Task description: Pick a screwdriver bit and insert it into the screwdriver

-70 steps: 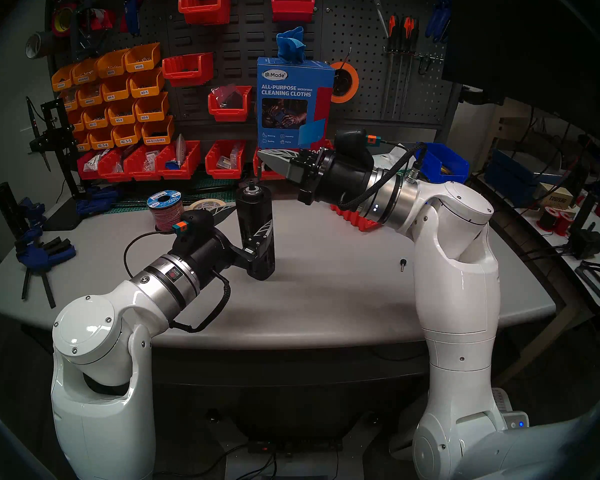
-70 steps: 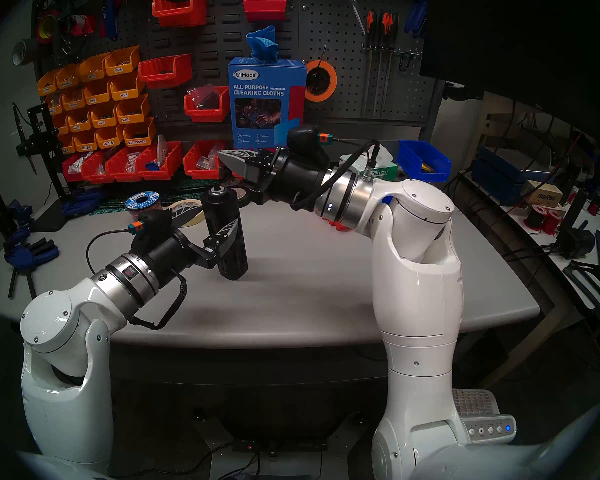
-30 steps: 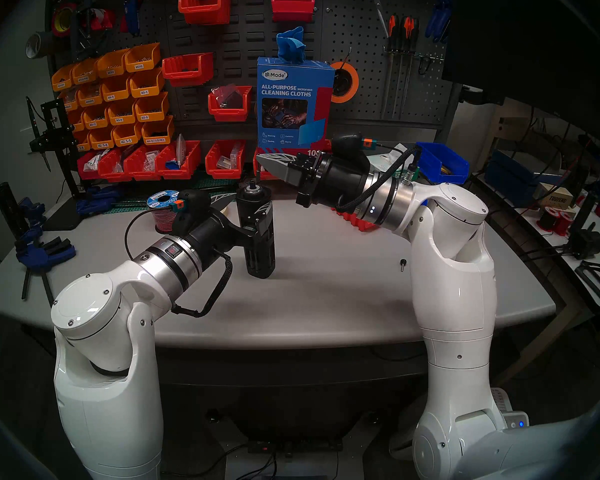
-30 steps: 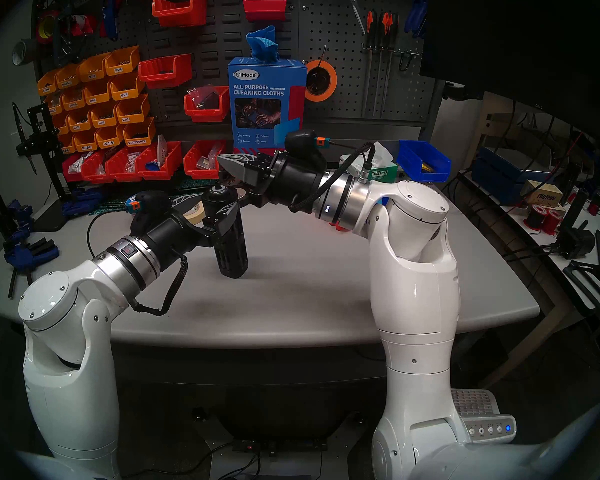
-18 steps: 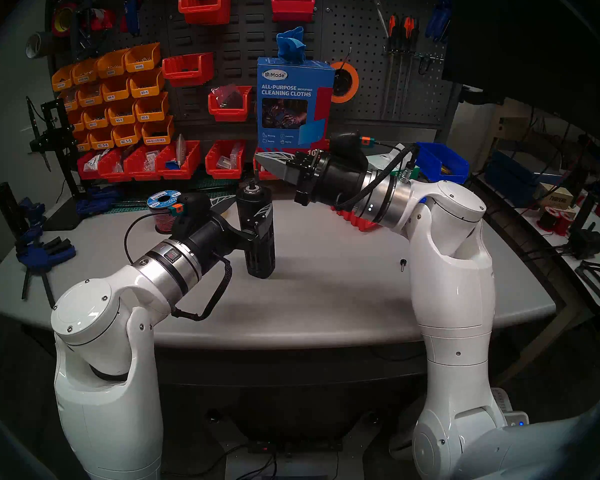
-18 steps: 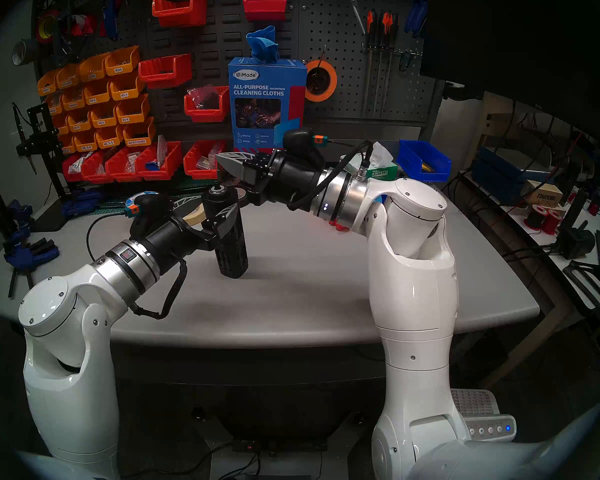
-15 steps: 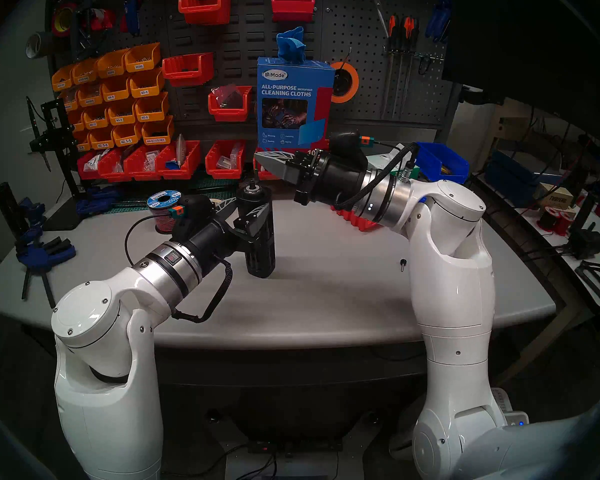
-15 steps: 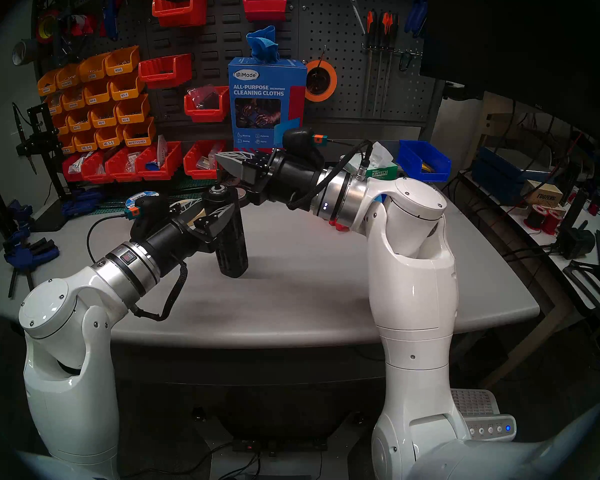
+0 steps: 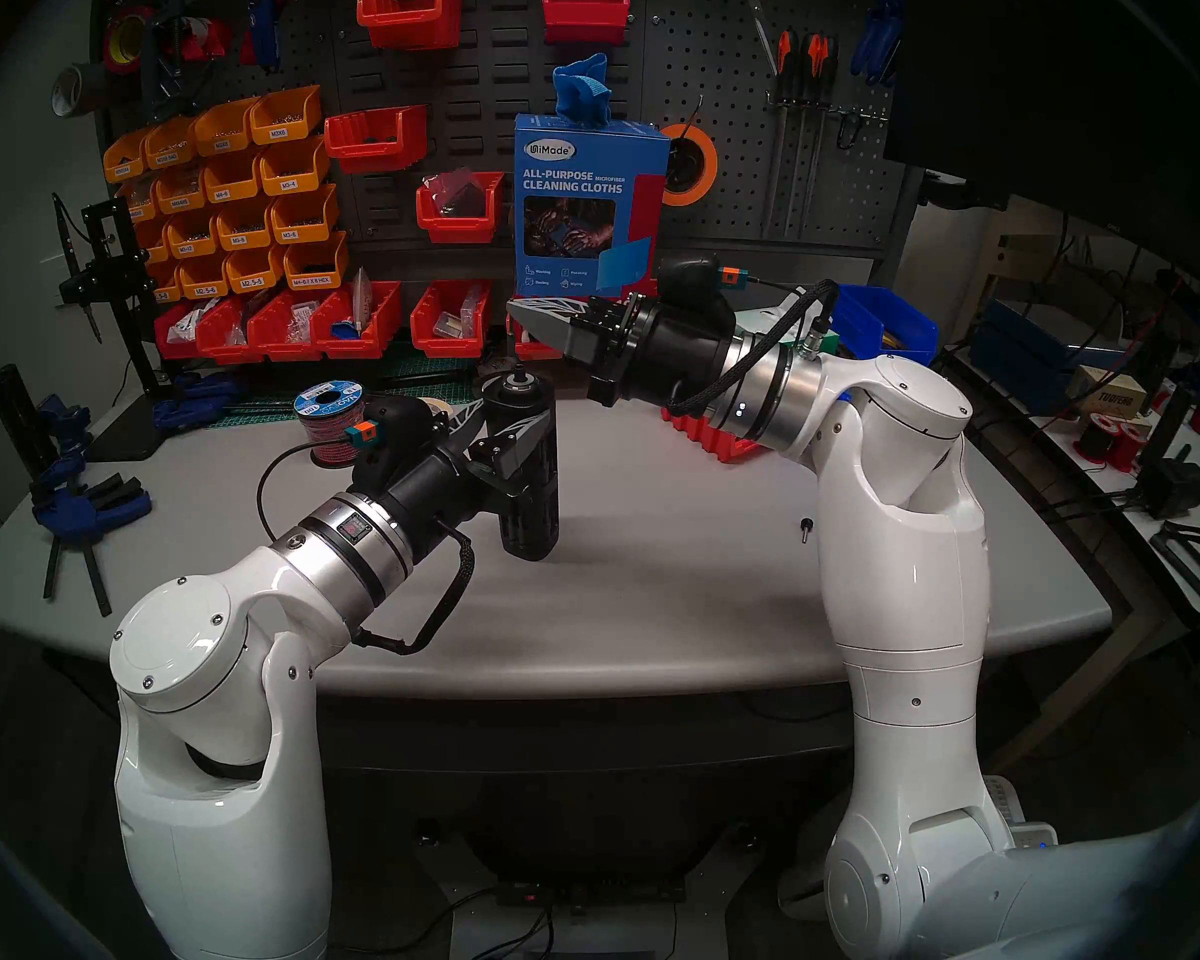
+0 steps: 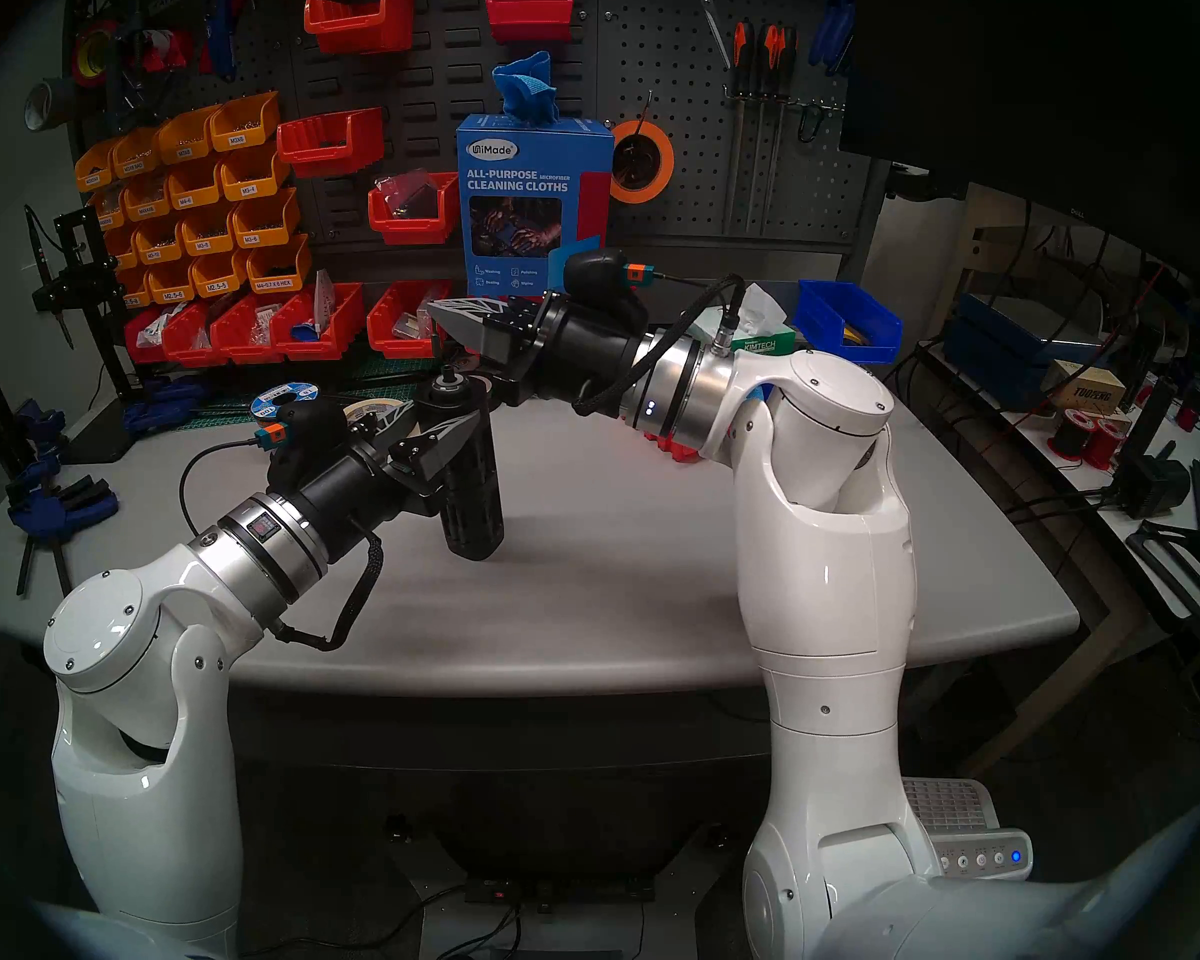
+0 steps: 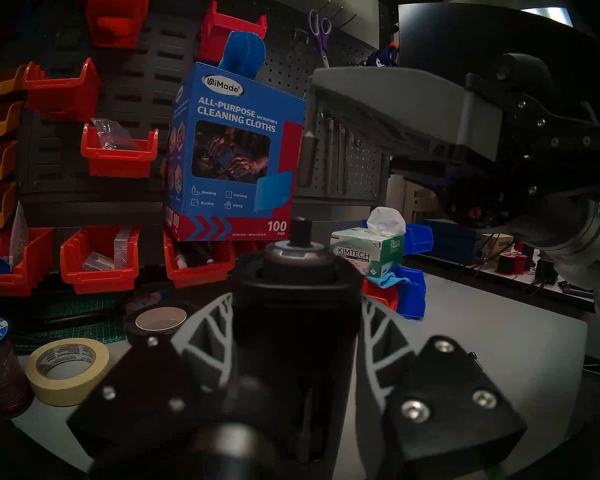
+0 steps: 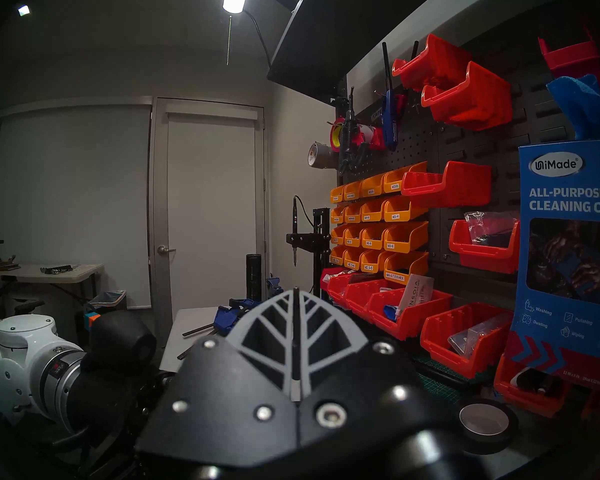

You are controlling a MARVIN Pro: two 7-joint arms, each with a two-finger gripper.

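Note:
The screwdriver [image 9: 529, 480], a matte black slotted cylinder with a silver-ringed socket on top, stands on the grey table [image 9: 652, 605] left of centre. My left gripper [image 9: 514, 418] is shut on its upper part, one finger on each side, as the left wrist view shows around the screwdriver [image 11: 293, 330]. My right gripper [image 9: 517, 309] hovers just above and behind the socket. It is shut on the screwdriver bit [image 9: 513, 345], a thin dark rod hanging down from its fingertips. The bit [image 12: 296, 330] runs between the closed fingers, and its lower end [image 11: 305, 157] hangs a little above the socket.
A short black-headed pin [image 9: 805, 528] lies on the table at the right. A red rack [image 9: 715, 442] sits under my right forearm. Tape rolls [image 11: 68, 368], a wire spool [image 9: 330, 418] and blue clamps [image 9: 91, 508] crowd the left; bins and a cloth box [image 9: 587, 203] line the back.
My left gripper climbed from the cylinder's lower part to its upper part and closed on it. The screwdriver shifted slightly right. My right gripper drifted a little left with the bit.

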